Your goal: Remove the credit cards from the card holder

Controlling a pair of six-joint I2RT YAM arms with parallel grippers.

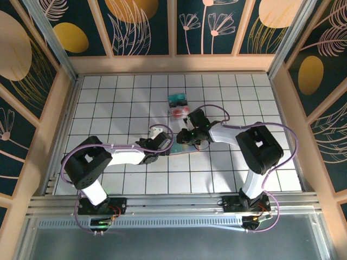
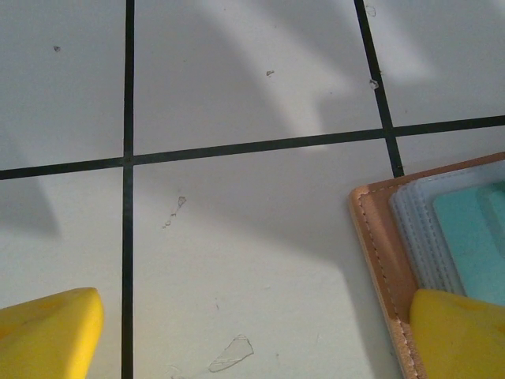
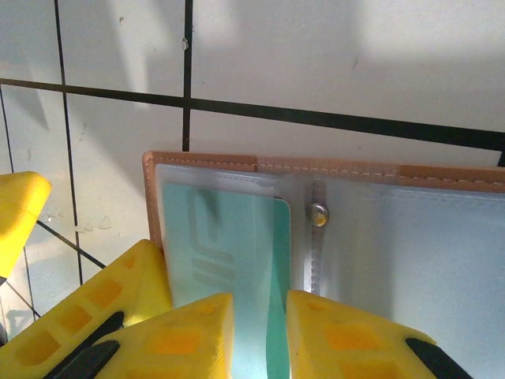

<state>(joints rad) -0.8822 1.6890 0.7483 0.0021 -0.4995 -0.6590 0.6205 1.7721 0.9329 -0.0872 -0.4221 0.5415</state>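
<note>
The holder lies open on the table between the arms, with a teal card in its clear sleeve. The right gripper has its jaws almost together over that card, but I can't tell if it's actually pinched. The left gripper is spread wide, one finger over the holder's edge. My worry: if that finger isn't pinning the holder, it drags along with the card, or the jaws slip off the slick plastic.

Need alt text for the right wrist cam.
The right pincer, narrowly parted, sits at the edge of a teal credit card inside the clear sleeve of an open tan card holder on a white gridded table.
</note>
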